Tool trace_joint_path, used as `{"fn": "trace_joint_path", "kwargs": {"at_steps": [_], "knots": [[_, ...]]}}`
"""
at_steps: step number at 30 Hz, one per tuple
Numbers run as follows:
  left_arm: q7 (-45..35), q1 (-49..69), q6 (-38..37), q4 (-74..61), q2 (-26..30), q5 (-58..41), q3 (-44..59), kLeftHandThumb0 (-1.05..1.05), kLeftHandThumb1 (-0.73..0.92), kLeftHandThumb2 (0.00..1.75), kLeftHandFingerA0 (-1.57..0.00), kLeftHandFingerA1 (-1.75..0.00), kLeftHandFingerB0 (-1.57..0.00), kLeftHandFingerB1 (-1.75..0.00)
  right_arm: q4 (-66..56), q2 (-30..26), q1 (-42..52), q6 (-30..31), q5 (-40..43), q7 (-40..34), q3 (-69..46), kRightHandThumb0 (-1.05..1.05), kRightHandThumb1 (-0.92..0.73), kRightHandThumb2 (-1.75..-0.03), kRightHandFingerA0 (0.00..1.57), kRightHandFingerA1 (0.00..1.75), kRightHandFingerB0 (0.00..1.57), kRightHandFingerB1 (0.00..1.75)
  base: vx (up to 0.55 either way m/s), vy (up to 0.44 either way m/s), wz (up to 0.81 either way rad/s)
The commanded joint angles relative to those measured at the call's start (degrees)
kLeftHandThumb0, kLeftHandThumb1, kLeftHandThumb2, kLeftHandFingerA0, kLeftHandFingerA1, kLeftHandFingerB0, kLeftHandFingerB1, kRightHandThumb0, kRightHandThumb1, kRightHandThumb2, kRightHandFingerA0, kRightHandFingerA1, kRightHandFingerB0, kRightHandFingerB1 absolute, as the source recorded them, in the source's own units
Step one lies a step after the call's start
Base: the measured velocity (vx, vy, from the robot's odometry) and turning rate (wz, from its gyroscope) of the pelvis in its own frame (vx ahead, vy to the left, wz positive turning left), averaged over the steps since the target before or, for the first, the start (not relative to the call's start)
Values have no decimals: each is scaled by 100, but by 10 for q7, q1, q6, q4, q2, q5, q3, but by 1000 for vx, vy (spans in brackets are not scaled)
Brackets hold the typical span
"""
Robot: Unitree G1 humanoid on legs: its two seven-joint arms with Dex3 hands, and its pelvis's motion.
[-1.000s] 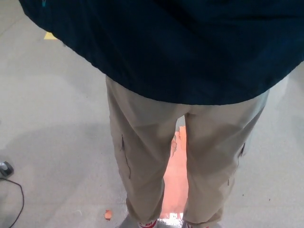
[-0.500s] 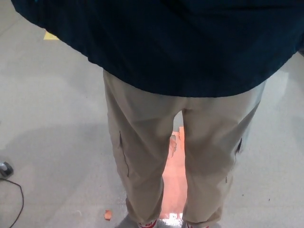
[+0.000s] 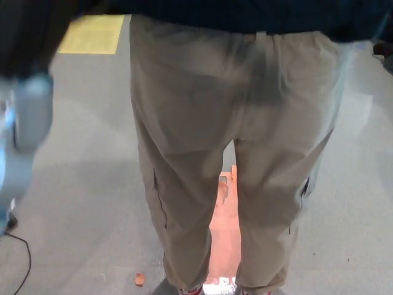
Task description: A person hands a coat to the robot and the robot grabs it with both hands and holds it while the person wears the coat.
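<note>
The dark navy coat shows only as a strip along the top edge, its hem at the waist of a person standing facing me. The person's khaki trousers fill the middle of the head view. My left forearm, grey-white and motion-blurred, rises along the left edge into a dark mass at the top left; hand and coat cannot be told apart there. A small dark shape at the right edge may be my right hand, too cropped to read.
The floor is grey concrete. A yellow marking lies at the upper left and an orange-red patch between the person's legs. A black cable runs along the lower left. The person's red-trimmed shoes touch the bottom edge.
The coat's hem has gone up from thigh height to the top edge, baring the trousers to the waist. My blurred left forearm has come into view at the left.
</note>
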Motion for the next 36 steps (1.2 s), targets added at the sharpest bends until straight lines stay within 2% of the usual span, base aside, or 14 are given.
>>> {"fn": "trace_joint_path", "kwargs": {"at_steps": [1,3,5,6,7,12,13,15,16,21,22,27,28,36], "knots": [[163,325,-90,-31,-3,24,23,-72,92,72,-4,-23,-11,-23,-92,85,319,-76,-94,-146,42,-83,-79,-107,0,17,0,11,0,0,0],[187,335,-109,4,-2,22,11,-74,75,109,-1,-29,-11,-32,-62,91,335,-80,-105,-163,56,-82,-76,-106,0,20,0,14,0,0,0],[209,342,-117,34,-5,31,-1,-71,90,70,-11,-25,-15,-25,-32,94,345,-89,-100,-168,62,-81,-73,-104,0,22,0,16,0,0,0],[216,344,-114,46,-5,37,-5,-75,74,104,-6,-37,-9,-36,-20,95,347,-91,-100,-171,65,-81,-72,-104,1,25,1,18,0,0,0],[228,344,-115,66,-6,43,-12,-35,55,111,-1,-51,0,-47,-2,97,350,-92,-102,-176,69,-78,-69,-103,4,30,4,24,0,0,0],[238,343,-133,148,-7,43,-44,-34,56,112,-2,-51,0,-47,69,96,361,-100,-105,-187,85,-75,-68,-101,3,31,3,25,0,0,0],[247,337,-131,173,-9,49,-52,-70,92,68,-18,-35,-21,-27,87,93,362,-101,-106,-187,90,-77,-68,-99,4,28,4,22,0,0,0],[245,318,-120,232,-11,58,-69,-69,92,70,-18,-36,-21,-28,121,90,361,-94,-117,-195,100,-65,-84,-67,9,29,9,21,0,0,0],[241,312,-117,253,-13,58,-75,-70,92,71,-19,-36,-22,-29,132,89,361,-86,-126,-200,104,-67,-63,-99,2,44,4,36,0,0,0],[240,265,-121,385,-27,50,-108,-67,91,68,-26,-35,-28,-30,200,90,356,-72,-111,-177,123,-67,-61,-95,0,41,4,35,0,0,0],[235,252,-122,420,-32,46,-116,-68,92,69,-30,-35,-29,-30,219,88,354,-66,-114,-175,129,-34,-56,-108,0,49,0,48,0,0,0],[178,209,-113,495,-41,23,-131,-70,92,69,-32,-34,-28,-29,286,80,338,-52,-116,-165,143,-34,-57,-109,0,49,0,47,0,0,0],[167,199,-105,510,-44,20,-133,-71,92,69,-33,-34,-29,-30,300,80,331,-45,-115,-156,147,-69,-60,-93,6,42,4,40,0,0,0],[64,128,-59,625,-68,-8,-147,-67,91,68,-35,-33,-29,-30,366,63,292,-7,-101,-65,177,-33,-59,-109,0,47,0,47,0,0,0]]}}
